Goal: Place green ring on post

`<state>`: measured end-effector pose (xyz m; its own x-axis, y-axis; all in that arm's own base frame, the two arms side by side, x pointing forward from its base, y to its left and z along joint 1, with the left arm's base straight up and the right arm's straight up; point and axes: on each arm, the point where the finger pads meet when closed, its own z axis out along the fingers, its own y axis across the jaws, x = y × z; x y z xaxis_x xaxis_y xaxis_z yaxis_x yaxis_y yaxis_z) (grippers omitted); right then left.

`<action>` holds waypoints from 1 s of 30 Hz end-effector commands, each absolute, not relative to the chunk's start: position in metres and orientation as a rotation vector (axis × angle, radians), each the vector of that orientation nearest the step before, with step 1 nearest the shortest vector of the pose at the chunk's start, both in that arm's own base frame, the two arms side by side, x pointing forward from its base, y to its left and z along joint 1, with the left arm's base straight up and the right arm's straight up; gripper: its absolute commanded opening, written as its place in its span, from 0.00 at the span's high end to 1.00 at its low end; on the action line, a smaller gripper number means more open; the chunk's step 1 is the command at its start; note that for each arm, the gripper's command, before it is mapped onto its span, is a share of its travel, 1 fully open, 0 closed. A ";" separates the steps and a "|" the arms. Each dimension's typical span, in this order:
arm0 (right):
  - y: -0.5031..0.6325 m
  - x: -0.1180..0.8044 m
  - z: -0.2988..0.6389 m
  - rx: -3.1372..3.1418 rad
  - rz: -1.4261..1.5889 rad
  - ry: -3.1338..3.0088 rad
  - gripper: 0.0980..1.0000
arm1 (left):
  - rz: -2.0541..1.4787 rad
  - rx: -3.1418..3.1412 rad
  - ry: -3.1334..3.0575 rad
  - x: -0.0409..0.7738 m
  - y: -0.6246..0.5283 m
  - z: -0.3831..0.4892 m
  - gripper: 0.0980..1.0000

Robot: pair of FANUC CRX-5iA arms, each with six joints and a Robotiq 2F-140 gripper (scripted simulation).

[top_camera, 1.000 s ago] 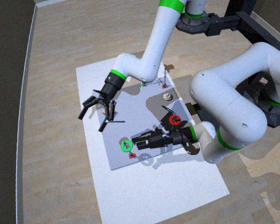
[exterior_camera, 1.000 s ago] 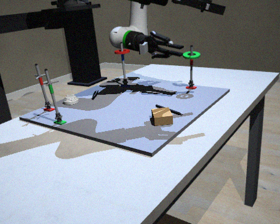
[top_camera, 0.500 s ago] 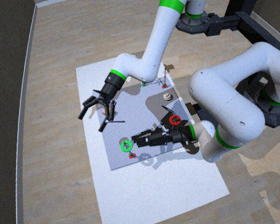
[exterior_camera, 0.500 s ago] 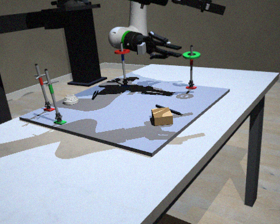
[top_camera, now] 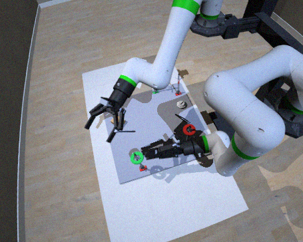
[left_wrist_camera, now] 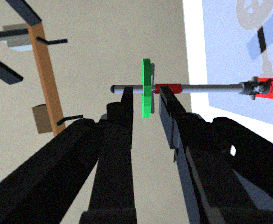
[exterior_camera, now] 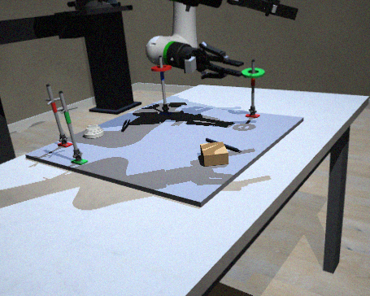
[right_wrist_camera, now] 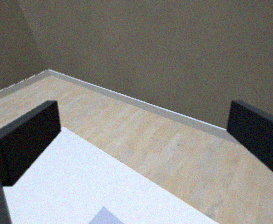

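I have the left gripper (top_camera: 143, 153) (exterior_camera: 242, 68) (left_wrist_camera: 146, 100) at the green ring (top_camera: 132, 160) (exterior_camera: 253, 76) (left_wrist_camera: 146, 75), its fingers a narrow gap apart and clamped on nothing. From the left wrist, the ring's edge shows in line with that gap, beyond most of the finger length; I can't tell whether either fingertip touches it.

The ring lies flat around the upper part of a post with a red foot (top_camera: 144, 168) (exterior_camera: 252, 97) (left_wrist_camera: 212, 88), above its red band. The post with the green foot (top_camera: 155, 92) (exterior_camera: 71, 132) is standing at the other end of the board (exterior_camera: 150, 154), near another red-footed post (exterior_camera: 57, 122), and carries no ring.

My right gripper (top_camera: 98, 133) (exterior_camera: 256, 7) (right_wrist_camera: 144, 116) hangs wide open and empty over the table (top_camera: 163, 213) (exterior_camera: 89, 244) (right_wrist_camera: 87, 175). A red ring (top_camera: 184, 130) (exterior_camera: 155, 69) sits on a post with a blue band (exterior_camera: 163, 87). A wooden block (exterior_camera: 215, 154) lies beside a dark rod (exterior_camera: 226, 145). Small marks on the white arm casings are too tiny for me to read.
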<state>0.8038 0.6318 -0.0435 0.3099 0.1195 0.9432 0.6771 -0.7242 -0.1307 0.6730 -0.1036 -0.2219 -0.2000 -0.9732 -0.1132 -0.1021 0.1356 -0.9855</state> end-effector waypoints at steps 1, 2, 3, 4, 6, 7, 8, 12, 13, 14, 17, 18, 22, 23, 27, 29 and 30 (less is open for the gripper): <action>0.632 0.804 -0.041 -2.063 -1.426 -0.703 0.00 | -1.198 -1.099 1.494 0.680 -0.105 -0.222 0.83; 0.632 0.804 -0.041 -2.063 -1.426 -0.703 0.00 | -1.198 -1.099 1.494 0.682 -0.105 -0.222 0.83; 0.632 0.804 -0.041 -2.063 -1.426 -0.703 0.00 | -1.198 -1.099 1.494 0.684 -0.105 -0.223 0.83; 0.632 0.804 -0.041 -2.063 -1.426 -0.703 0.00 | -1.198 -1.099 1.494 0.685 -0.106 -0.223 0.83; 0.632 0.804 -0.041 -2.063 -1.426 -0.703 0.00 | -1.198 -1.099 1.494 0.689 -0.106 -0.223 0.83; 0.632 0.804 -0.041 -2.063 -1.426 -0.703 0.00 | -1.197 -1.101 1.494 0.690 -0.106 -0.224 0.83; 0.632 0.804 -0.041 -2.063 -1.426 -0.703 0.00 | -1.197 -1.101 1.494 0.690 -0.106 -0.224 0.83; 0.632 0.804 -0.041 -2.063 -1.426 -0.703 0.00 | -1.198 -1.099 1.494 0.695 -0.107 -0.224 0.83; 0.632 0.804 -0.041 -2.063 -1.426 -0.703 0.00 | -1.198 -1.099 1.494 0.697 -0.108 -0.224 0.83; 0.632 0.804 -0.041 -2.063 -1.426 -0.703 0.00 | -1.198 -1.099 1.494 0.698 -0.108 -0.224 0.83; 0.632 0.804 -0.041 -2.063 -1.426 -0.703 0.00 | -1.198 -1.099 1.494 0.703 -0.109 -0.225 0.83; 0.632 0.804 -0.041 -2.063 -1.426 -0.703 0.00 | -1.198 -1.099 1.494 0.705 -0.109 -0.225 0.83; 0.632 0.804 -0.041 -2.063 -1.426 -0.703 0.00 | -1.197 -1.100 1.493 0.710 -0.110 -0.226 0.83; 0.632 0.804 -0.041 -2.063 -1.426 -0.703 0.00 | -1.197 -1.100 1.493 0.709 -0.110 -0.226 0.83; 0.632 0.804 -0.041 -2.063 -1.426 -0.703 0.00 | -1.197 -1.100 1.493 0.709 -0.110 -0.226 0.83; 0.632 0.804 -0.041 -2.063 -1.426 -0.703 0.00 | -1.197 -1.100 1.493 0.708 -0.110 -0.226 0.83; 0.632 0.804 -0.041 -2.063 -1.426 -0.703 0.00 | -1.197 -1.100 1.493 0.708 -0.110 -0.226 0.83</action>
